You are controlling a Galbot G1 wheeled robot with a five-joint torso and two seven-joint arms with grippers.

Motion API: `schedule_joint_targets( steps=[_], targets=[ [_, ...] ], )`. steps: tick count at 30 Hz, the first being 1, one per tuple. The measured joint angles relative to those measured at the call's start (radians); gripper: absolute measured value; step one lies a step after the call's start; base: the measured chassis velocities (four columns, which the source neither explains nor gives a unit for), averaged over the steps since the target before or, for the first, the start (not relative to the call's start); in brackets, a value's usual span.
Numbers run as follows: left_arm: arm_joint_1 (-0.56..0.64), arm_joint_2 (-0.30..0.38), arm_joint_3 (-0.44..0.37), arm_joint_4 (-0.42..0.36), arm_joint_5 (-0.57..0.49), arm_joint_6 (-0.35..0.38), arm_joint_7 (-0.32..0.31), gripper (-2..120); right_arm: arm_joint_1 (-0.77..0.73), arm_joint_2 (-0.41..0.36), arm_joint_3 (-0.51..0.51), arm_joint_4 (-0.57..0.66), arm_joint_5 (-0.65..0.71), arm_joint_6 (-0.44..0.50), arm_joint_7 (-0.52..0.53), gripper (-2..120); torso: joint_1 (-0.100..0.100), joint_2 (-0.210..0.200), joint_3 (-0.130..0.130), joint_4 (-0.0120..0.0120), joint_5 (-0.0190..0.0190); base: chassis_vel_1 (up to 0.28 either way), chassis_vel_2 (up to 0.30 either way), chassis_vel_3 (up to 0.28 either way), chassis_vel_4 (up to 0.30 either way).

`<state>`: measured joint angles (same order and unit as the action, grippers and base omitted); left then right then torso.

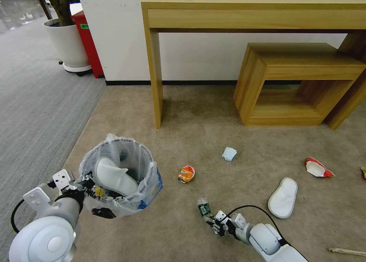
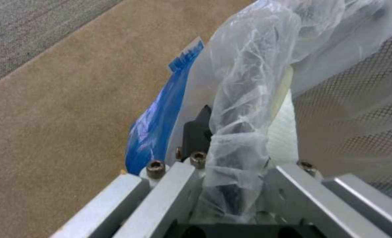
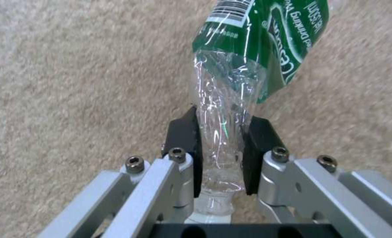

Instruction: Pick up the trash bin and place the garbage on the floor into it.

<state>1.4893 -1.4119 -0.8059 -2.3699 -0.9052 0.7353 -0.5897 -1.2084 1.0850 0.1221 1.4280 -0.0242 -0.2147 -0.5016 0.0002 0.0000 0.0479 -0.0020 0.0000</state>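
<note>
My left gripper [image 1: 90, 186] is shut on the rim of the trash bin [image 1: 146, 166], a dark mesh bin lined with a crinkly clear bag, held at the lower left; a white slipper [image 1: 114, 176] lies inside. In the left wrist view the bag-wrapped rim [image 2: 242, 109] sits in the left gripper [image 2: 231, 155]. My right gripper [image 1: 213, 221] is shut on a crushed clear bottle [image 1: 204, 208] with a green label, just above the floor [image 1: 213, 128]; the right wrist view shows the bottle [image 3: 224, 105] pinched between black pads [image 3: 182, 138]. Other garbage: orange can [image 1: 186, 174], light-blue mask [image 1: 229, 153], red-white cup [image 1: 317, 167], second slipper [image 1: 283, 197], wooden stick [image 1: 347, 251].
A tall wooden console table [image 1: 251, 10] stands against the wall, with a low wooden bench [image 1: 301, 71] under its right side. Grey ribbed carpet [image 1: 34, 109] runs along the left. A white plant pot [image 1: 68, 44] and a red box [image 1: 88, 40] stand at the far left.
</note>
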Motion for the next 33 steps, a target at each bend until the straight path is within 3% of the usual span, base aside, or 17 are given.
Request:
schedule_joint_targets(
  steps=[21, 28, 33],
  targets=[
    [0.016, 0.032, 0.047, 0.018, 0.003, 0.000, -0.002, 1, 0.003, -0.108, 0.145, 0.354, 0.105, 0.156, 0.012, 15, 0.000, 0.000, 0.000, -0.0001, 0.0003, 0.000, 0.000, 0.000, 0.000],
    [0.027, 0.061, 0.077, 0.017, -0.014, 0.000, -0.007, 1, 0.019, -0.125, 0.156, 0.416, 0.186, 0.241, 0.000, 15, 0.000, 0.000, 0.000, 0.0000, 0.0000, 0.000, 0.000, 0.000, 0.000],
    [0.035, 0.120, 0.140, 0.017, -0.076, 0.000, -0.025, 1, 0.044, -0.140, 0.129, 0.494, 0.356, 0.283, -0.032, 14, 0.000, 0.000, 0.000, 0.0000, 0.0000, 0.000, 0.000, 0.000, 0.000]
  ],
)
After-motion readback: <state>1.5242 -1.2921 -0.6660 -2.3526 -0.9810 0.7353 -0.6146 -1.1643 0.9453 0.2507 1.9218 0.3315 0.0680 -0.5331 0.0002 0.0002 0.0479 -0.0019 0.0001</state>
